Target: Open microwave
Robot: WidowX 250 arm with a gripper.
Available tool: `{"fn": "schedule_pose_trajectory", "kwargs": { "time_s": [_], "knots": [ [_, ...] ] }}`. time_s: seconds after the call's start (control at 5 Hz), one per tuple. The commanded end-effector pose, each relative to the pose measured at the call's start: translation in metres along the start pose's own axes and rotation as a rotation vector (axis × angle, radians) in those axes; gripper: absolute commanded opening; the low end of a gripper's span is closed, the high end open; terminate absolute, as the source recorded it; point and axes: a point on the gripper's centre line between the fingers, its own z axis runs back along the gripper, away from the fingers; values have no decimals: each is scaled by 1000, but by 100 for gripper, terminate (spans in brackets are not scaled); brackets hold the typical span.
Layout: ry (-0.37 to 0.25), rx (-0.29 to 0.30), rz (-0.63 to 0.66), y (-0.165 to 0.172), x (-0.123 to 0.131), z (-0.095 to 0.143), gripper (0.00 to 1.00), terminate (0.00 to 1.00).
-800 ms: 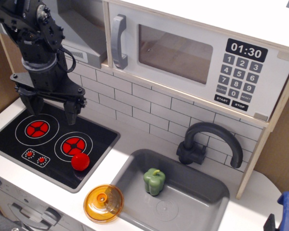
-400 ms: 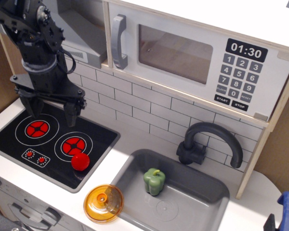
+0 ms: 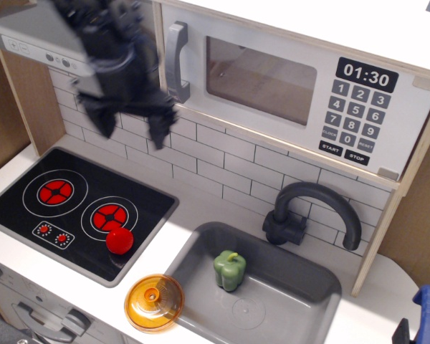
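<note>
White and wood-framed, the microwave (image 3: 287, 86) is sitting above the counter's back edge with its door closed. Black gripper (image 3: 129, 125) is hanging blurred just left of the grey handle (image 3: 176, 61), fingers spread apart, gripping nothing.

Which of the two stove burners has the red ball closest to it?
The right burner, nearer the sink; the red ball lies just below it, while the left burner sits farther away.
</note>
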Motion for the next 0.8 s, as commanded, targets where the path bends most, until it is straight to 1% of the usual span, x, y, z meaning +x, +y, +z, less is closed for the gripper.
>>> {"fn": "schedule_pose_trajectory", "kwargs": {
  "time_s": [0.0, 0.2, 0.4, 0.6],
  "knots": [
    [-117, -61, -73, -21, 38, 27, 100, 0],
    [-157, -30, -44, -21, 49, 34, 100, 0],
    [-142, -22, -43, -17, 60, 31, 100, 0],
    [-162, 17, -30, -17, 69, 25, 100, 0]
  ]
}}
